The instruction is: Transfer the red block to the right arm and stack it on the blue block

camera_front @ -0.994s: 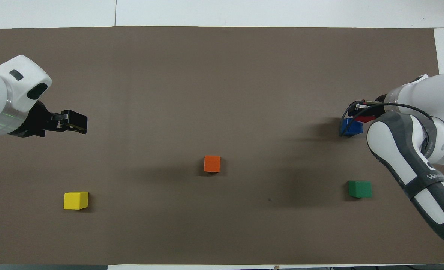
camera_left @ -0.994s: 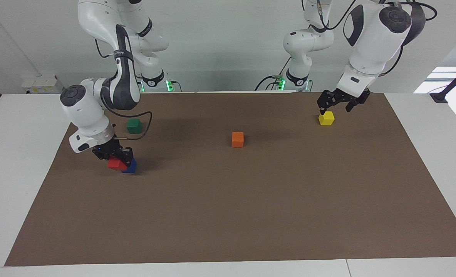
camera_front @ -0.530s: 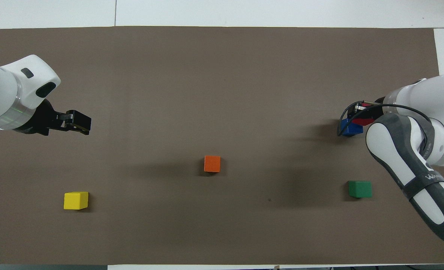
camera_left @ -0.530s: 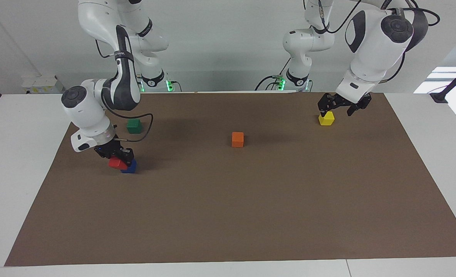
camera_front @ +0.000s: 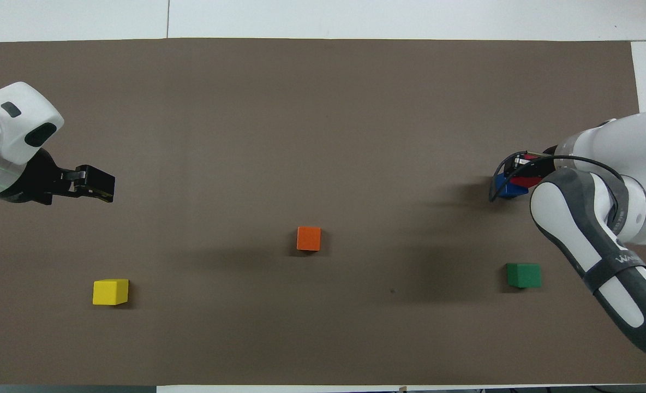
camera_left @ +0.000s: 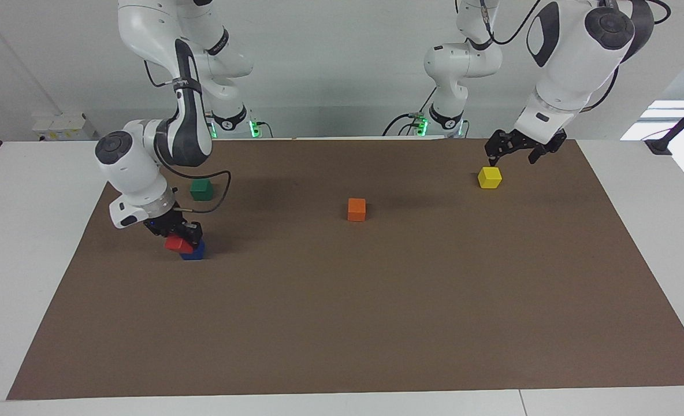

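Near the table's right-arm edge, the right gripper (camera_left: 179, 236) clenches the small matte red block (camera_left: 175, 244) over the deep blue block (camera_left: 194, 251). The dark green cube (camera_left: 201, 189) sits just nearer the robots there. The left gripper (camera_left: 518, 152), released, waits above the mat to one side of the yellow cube (camera_left: 489, 177); the orange cube (camera_left: 356, 209) stands mid-mat amid open room.

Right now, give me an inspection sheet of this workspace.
Surface: brown mat on a white table.
Job's things: red block held on or just above the blue block; contact unclear.
Clutter: green block, orange block, yellow block, each apart.
End effectors: right end effector shut on the red block; left end effector open, over the mat by the yellow block.
Cables: black cable looping off the right wrist.
Surroundings: white wall; a white box and a black stand beyond the mat.
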`<state>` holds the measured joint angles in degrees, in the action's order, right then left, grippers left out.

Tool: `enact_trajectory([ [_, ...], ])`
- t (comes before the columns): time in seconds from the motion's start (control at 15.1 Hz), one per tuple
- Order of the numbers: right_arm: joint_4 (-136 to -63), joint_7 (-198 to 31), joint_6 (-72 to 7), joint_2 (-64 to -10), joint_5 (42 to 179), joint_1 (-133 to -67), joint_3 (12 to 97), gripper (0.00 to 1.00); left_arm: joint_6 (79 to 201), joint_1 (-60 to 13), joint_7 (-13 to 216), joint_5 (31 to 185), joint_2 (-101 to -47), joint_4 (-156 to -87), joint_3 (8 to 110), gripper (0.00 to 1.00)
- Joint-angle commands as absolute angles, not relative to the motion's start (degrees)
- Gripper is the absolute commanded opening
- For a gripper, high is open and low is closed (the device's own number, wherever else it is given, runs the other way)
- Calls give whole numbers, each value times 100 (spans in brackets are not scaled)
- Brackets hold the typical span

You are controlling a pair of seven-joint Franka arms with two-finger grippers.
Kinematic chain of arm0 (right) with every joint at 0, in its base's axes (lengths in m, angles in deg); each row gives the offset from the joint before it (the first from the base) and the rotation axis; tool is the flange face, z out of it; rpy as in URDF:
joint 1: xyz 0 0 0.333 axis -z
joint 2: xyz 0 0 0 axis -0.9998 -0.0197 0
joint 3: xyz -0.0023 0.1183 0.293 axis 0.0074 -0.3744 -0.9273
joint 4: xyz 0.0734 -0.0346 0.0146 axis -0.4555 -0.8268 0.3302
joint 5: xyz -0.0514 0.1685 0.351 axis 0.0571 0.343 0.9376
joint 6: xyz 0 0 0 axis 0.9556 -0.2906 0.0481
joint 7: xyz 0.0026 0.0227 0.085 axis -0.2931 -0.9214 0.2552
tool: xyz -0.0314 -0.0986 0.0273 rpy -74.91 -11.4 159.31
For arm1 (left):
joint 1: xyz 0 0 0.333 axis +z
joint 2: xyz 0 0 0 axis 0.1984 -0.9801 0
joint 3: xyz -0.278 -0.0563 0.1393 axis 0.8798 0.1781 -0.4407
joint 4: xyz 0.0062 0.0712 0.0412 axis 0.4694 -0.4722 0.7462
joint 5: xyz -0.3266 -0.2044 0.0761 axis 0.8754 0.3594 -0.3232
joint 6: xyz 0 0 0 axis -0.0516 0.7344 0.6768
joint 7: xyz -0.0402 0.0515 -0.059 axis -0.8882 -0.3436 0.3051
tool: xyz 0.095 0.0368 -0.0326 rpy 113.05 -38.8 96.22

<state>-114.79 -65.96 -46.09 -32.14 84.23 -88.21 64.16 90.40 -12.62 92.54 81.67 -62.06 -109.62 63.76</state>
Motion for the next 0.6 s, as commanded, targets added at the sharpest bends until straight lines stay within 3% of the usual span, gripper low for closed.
enact_trajectory([
  [0.0,-11687,-6613,-4606,-3016,8267,-8746,6370,0,9050,-1311,9219,8045,-6095,-10979,6317,100],
  [0.53,-11731,-6727,-4623,-2990,8267,-8685,6370,0,9059,-1233,9236,8133,-6156,-10857,6317,100],
])
